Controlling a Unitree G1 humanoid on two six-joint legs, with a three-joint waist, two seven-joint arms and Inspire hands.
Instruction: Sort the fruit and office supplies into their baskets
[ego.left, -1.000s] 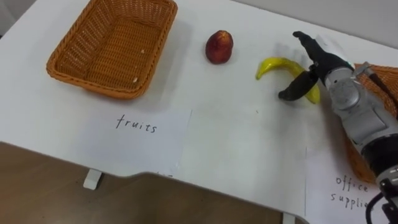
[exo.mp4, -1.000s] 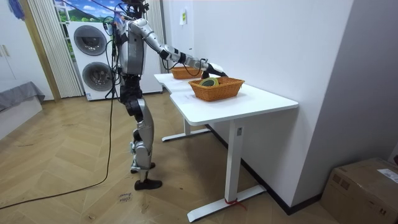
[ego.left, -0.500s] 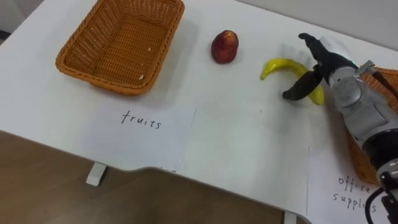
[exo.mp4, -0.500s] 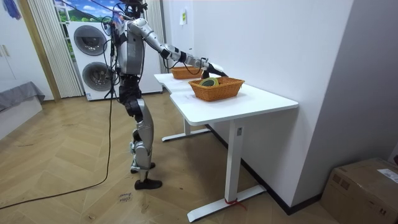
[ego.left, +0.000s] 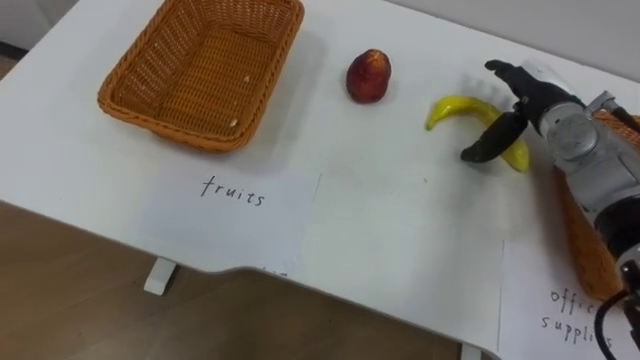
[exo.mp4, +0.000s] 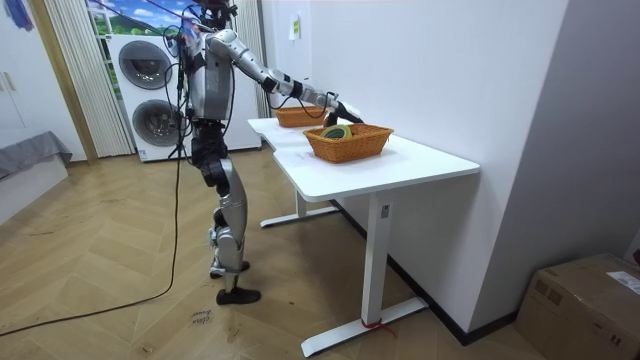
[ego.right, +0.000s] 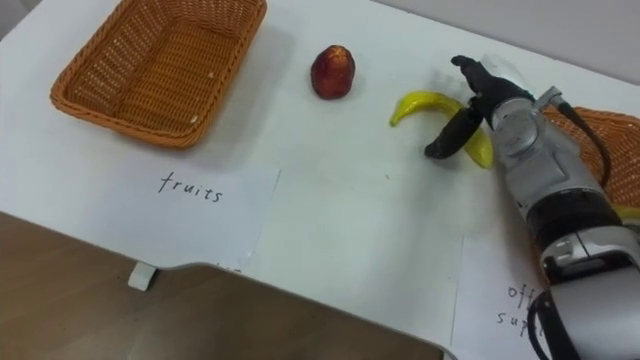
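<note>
While the right hand (ego.left: 532, 103) is straddling the banana (ego.left: 455, 104) with fingers spread wide, it is likely risking a slipping, off-centre grip.

Head cam: the forearm is silver-grey metal, chunky rounded segments w/ darker seams btwn them. On its end sits the right hand (ego.left: 530, 98), matte black w/ slim fingers and a small white tag at the back. I can see a thin dark cable looping along the wrist, and another black one curling at the arm's near end. Room view: silver-grey torso and upper arms, dark head unit on top, legs silver w/ dark sections at hip and knee, black foot. Ropes run up from the shoulders; a dark cable trails over the floor.
</note>
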